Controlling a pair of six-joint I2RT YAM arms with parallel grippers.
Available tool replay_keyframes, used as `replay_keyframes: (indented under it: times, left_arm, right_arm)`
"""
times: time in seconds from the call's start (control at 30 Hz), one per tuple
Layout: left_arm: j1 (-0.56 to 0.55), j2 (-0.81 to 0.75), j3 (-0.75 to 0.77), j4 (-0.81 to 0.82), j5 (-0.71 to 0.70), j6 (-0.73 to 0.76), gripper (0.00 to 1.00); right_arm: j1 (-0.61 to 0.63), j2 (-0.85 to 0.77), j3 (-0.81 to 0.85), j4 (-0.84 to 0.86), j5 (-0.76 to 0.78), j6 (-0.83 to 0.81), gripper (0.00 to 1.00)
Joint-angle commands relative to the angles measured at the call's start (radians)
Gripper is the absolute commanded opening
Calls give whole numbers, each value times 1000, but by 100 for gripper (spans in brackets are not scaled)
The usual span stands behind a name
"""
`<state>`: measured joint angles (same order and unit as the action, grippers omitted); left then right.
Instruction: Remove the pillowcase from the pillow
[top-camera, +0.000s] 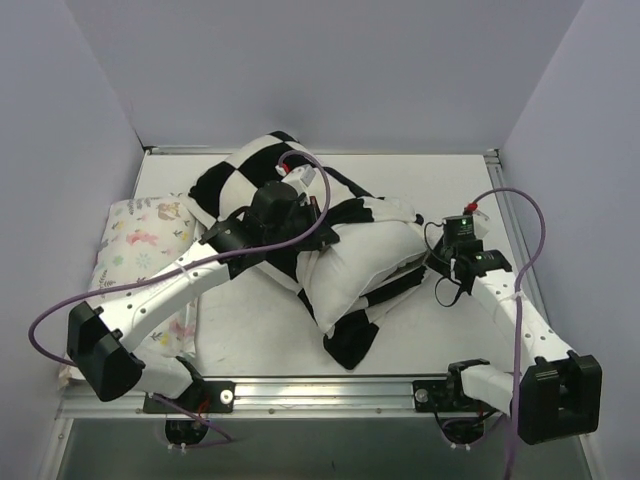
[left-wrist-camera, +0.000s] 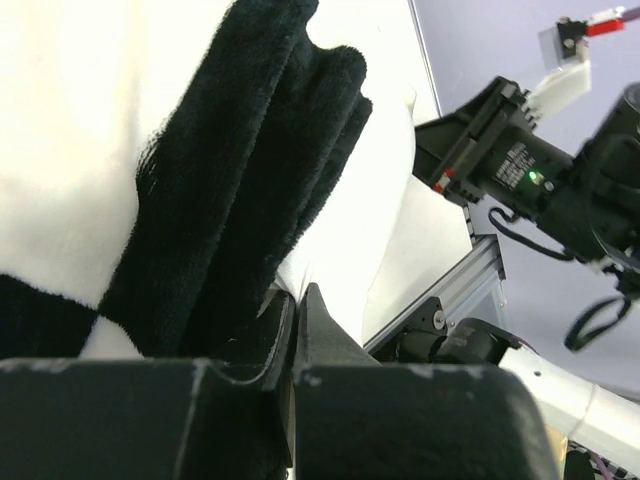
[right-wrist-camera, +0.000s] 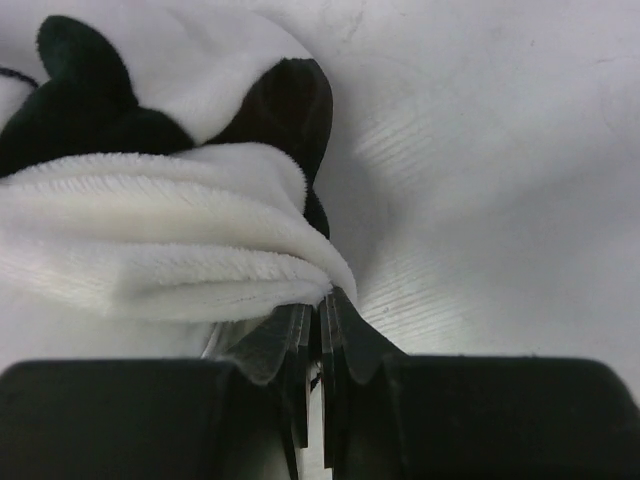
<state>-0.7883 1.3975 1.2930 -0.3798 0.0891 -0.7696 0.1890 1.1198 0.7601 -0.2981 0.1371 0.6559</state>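
Nearest the arm bases, the right gripper (right-wrist-camera: 321, 308) is pinching a fold of the pillowcase (top-camera: 262, 170) at the pillow's right end. Its jaws are pressing together on the white plush edge, probably to anchor that side while the other arm works. The pillow (top-camera: 352, 268) is lying across the middle of the surface (top-camera: 260, 340), much of its white body showing, with checkered cloth bunching under its near corner and heaping behind it. Farther back, the left gripper (left-wrist-camera: 297, 318) is clamping a thin black fold of the cover, jaws squeezing tight on it, seemingly to drag the cover back off. A flowered pillow (top-camera: 140, 240) is sitting at the left under the left arm, crowding that side, and the rear wall (top-camera: 330, 70) is limiting any backward pull.
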Motion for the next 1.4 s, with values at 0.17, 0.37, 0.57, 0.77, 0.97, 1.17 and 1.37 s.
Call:
replay_keyframes:
  times: [0.17,0.37,0.57,0.77,0.97,1.17,1.37]
  left_arm:
    - [15,-189,91,-14,24,21,0]
    - [6,-244,71,-45,56,12,0]
    - [-89,-165,-3,60,66,-26,0]
    - [-150,-46,-9,143,78,-19,0]
    - [-154,93,11,265,101,-54,0]
    - [-161,253,122,360,126,-77,2]
    - [-157,405,334,299,153,-43,29]
  right_arm:
    - [-114,159,51,76,-56,-45,0]
    - [-186,301,113,183,-266,-32,0]
    - [-186,440,290,287,-563,4,3]
    - [-186,424,409,182,-595,-18,39]
    - [-272,311,493,11,-534,-38,80]
    - [-252,157,486,-87,-482,-62,87]
    - [-90,-132,288,-105,-367,-91,93]
